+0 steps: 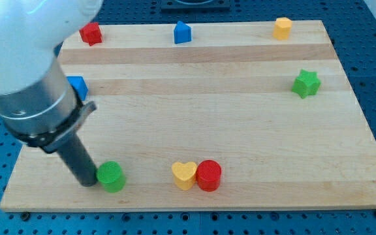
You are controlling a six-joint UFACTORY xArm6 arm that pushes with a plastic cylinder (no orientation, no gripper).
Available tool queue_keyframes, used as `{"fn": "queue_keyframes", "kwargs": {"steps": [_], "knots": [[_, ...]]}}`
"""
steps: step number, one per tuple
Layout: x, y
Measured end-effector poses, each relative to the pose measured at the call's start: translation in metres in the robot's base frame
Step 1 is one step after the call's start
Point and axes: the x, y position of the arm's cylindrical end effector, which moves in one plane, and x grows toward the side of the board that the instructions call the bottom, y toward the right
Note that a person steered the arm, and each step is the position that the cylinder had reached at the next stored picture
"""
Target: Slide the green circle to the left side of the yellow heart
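Observation:
The green circle (111, 176) lies near the bottom edge of the wooden board (194, 111), at the view's lower left. The yellow heart (184, 175) lies to its right, about a hand's width away, touching a red circle (209, 175) on its right side. My tip (87, 183) is at the end of the dark rod, right against the green circle's left side.
A red block (91, 33), a blue block (183, 32) and a yellow-orange block (282, 28) sit along the top edge. A green star (306, 83) is at the right. A blue block (77, 87) lies partly behind the arm at the left.

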Motion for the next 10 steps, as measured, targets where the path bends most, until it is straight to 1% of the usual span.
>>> {"fn": "queue_keyframes", "kwargs": {"steps": [3, 8, 10], "knots": [[0.002, 0.055], [0.003, 0.071], [-0.006, 0.06]]}}
